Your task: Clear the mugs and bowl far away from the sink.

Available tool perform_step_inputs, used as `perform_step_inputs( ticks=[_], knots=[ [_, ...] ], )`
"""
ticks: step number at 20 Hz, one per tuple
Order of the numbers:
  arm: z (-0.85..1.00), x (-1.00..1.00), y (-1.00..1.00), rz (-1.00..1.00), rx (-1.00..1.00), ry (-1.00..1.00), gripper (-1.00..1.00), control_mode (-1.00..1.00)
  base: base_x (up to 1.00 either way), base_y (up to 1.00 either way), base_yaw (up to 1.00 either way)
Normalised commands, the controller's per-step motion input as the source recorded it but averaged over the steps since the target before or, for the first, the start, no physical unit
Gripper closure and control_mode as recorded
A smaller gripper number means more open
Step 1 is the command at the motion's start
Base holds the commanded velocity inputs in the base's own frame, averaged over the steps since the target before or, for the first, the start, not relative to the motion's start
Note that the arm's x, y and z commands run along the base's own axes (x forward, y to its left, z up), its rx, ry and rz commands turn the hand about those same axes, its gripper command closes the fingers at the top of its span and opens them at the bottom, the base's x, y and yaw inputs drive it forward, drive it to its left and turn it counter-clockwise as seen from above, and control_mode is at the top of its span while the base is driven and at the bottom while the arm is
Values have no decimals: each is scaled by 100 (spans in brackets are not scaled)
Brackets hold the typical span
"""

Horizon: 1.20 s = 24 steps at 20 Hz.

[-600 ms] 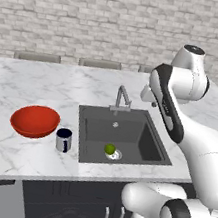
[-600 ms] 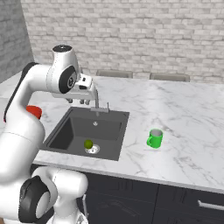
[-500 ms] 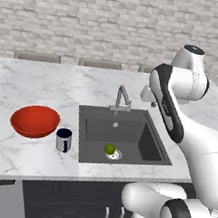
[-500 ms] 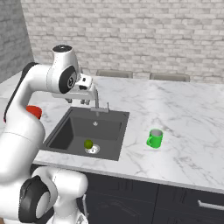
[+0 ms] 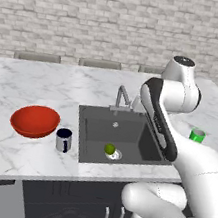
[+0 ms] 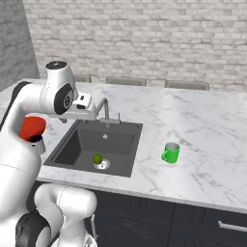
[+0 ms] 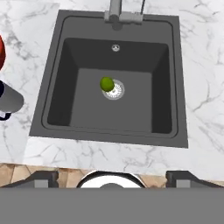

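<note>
**Still nothing held above the sink**

Now the two-finger gripper (image 7: 112,177) hangs spread wide and empty, high over the dark grey recessed sink (image 7: 61,78). The white arm is folded, hand pointing down. Left of the sink stand the navy-rimmed grey-white mug (image 5: 63,139) and glossy red bowl (image 5: 35,120); the bright green mug (image 6: 170,152) stands right. A hasty descent could knock a mug into the basin.

A small green round fruit (image 5: 109,148) sits right by the silver drain (image 7: 115,90). The white marble counter (image 5: 16,155) runs back to a grey brick wall (image 5: 96,17). Dark cabinet doors (image 6: 202,222) hang under the counter's front edge.
</note>
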Motion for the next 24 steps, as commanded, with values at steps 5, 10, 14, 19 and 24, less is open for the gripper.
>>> perform_step_inputs(
  ticks=[5, 10, 14, 19, 24],
  knots=[
    [-88, -27, 100, -13, 3, -1, -100, -100, 0, 0, 0],
    [-67, -16, 100, -9, 7, -1, -100, -100, 0, 0, 0],
    [-24, 5, 100, -10, 6, 0, -100, -100, 0, 0, 0],
    [-11, 39, 90, -7, 6, 0, -100, -100, 0, 0, 0],
    [-1, 7, 55, 4, 4, 0, -100, -100, 0, 0, 0]
  ],
)
